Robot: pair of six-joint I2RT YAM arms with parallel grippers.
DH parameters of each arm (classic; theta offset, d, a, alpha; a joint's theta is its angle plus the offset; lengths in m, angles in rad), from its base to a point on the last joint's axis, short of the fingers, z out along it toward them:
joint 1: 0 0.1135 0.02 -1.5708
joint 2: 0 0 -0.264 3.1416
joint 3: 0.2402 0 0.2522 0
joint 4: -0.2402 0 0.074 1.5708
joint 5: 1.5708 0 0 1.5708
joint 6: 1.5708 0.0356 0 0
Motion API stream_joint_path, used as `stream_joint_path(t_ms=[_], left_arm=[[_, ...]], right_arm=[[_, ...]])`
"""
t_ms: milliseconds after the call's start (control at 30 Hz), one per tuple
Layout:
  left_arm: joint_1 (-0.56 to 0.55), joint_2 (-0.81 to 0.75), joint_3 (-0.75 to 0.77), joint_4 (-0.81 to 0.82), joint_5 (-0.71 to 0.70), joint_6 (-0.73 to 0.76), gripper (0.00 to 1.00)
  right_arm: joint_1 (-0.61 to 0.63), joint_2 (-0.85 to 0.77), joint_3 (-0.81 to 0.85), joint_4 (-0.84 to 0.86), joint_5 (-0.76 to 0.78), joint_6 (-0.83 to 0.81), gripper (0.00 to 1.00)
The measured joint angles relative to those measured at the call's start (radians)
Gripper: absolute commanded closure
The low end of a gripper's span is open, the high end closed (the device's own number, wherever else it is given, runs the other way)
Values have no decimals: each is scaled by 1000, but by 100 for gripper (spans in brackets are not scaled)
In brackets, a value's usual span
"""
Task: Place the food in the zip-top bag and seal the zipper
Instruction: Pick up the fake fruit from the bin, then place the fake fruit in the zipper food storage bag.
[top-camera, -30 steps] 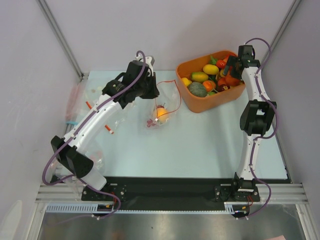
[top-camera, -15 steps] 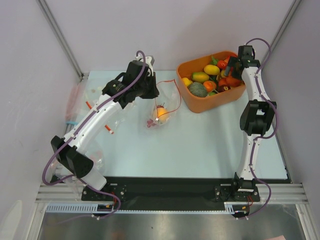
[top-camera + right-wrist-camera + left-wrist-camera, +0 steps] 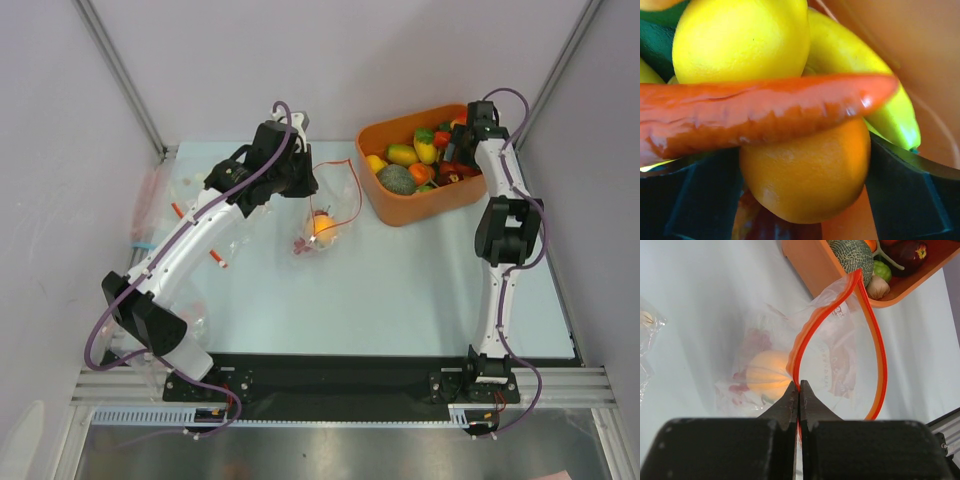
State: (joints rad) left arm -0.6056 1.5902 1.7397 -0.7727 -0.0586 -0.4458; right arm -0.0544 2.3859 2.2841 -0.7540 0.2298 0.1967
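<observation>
1. Left gripper (image 3: 799, 390) is clamping the zipper (image 3: 879, 355), holding the zip-top bag (image 3: 840, 360) open beside the orange tub (image 3: 400, 212).
2. Right gripper (image 3: 801, 167) is straddling an orange (image 3: 807, 192) in the tub — whether squeezing, unclear.

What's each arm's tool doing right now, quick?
Left tool: closed, pinching the zipper of the zip-top bag.
Right tool: straddles an orange in the tub; whether it grips cannot be told.

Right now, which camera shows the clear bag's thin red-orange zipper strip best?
Left wrist: the thin red-orange zipper strip fills the frame, looped open, pinched in the left gripper. Top external shows it as a small loop beside the orange plastic tub. Right wrist shows only toy food.
</observation>
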Motion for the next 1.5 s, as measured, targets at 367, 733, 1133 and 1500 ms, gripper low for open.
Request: stream_joint_path(t_ms=[367,733,1133,1500], left_arm=[[0,8,19,-1,-10,4,100],[0,11,41,-3,-8,10,100],[-1,20,100,-32,19,9,100],[-17,65,156,-80,37,1,100]], right_arm=[[24,-26,0,9,42,-18,27],[106,-232,-10,-2,26,-13,29],[241,-651,-413,56,-197,-14,36],[529,-1010,-688,268,-407,-6,35]])
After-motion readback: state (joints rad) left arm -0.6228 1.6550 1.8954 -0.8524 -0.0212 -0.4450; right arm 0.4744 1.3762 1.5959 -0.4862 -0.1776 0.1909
